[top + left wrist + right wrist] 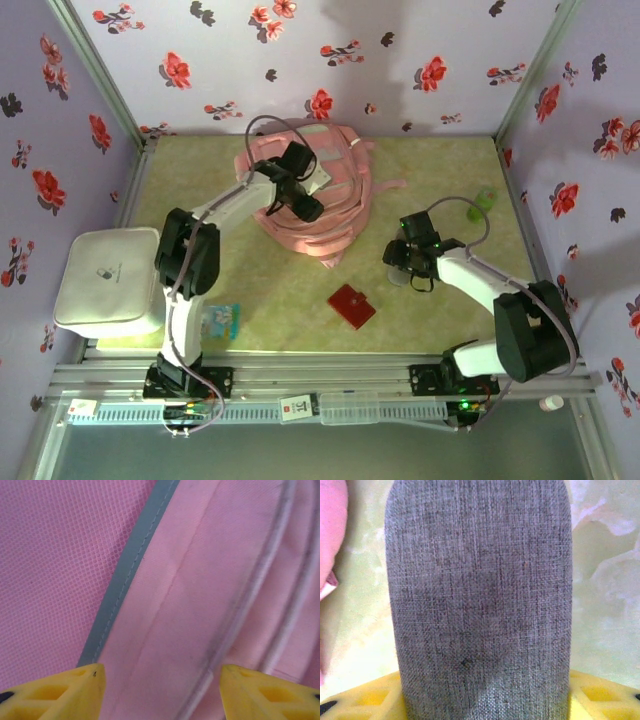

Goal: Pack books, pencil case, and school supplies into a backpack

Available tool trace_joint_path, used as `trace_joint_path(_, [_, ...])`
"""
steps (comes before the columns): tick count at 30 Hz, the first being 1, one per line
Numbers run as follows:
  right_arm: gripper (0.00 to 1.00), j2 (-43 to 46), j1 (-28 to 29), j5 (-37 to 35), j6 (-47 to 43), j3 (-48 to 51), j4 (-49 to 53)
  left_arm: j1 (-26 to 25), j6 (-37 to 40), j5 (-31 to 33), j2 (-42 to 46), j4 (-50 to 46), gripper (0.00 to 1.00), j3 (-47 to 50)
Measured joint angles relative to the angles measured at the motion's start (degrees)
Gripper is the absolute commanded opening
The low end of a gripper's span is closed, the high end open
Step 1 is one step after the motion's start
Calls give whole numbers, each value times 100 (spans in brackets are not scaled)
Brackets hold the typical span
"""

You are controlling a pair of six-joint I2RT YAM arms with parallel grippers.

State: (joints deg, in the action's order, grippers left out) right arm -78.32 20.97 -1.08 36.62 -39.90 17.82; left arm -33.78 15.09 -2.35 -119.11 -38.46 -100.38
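So, quick rundown:
- The pink backpack (338, 215) is slumped mid-worktop (280, 300), toward the far edge.
- The left gripper (162, 690) is parked right on it, fingers spread across a seam; whether anything's pinched can't be told.
- The grey pouch (480, 590) is clamped in the right gripper (485, 695), just off the backpack's right side.
- The red square (351, 305) is laid flat by the near edge, surrounded by bare worktop.

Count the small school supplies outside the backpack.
2. The flat red square piece lies on the table near the backpack; the grey pouch sits between the right gripper's fingers. Others may be hidden inside the backpack.
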Motion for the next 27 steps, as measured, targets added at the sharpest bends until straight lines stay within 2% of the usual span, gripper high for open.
trace_joint_path(9, [59,-44,0,184,153,35,-260,-4,507,87,-188,-146,62,-210])
trace_joint_path(16, [59,-81,0,306,289,35,-426,-48,800,125,-413,-297,55,-442])
trace_joint_path(18, [60,-101,0,313,306,35,-450,-63,848,133,-485,-354,57,-516])
trace_joint_path(20, [60,-114,0,330,310,35,-466,-74,946,155,-540,-391,63,-579])
trace_joint_path(23, [60,-120,0,350,365,35,-476,-92,1108,219,-579,-452,64,-654])
trace_joint_path(25, [60,-127,0,352,398,35,-492,-120,1222,310,-625,-520,63,-756])
trace_joint_path(27, [60,-144,0,372,420,35,-522,-153,1314,431,-675,-560,55,-835])
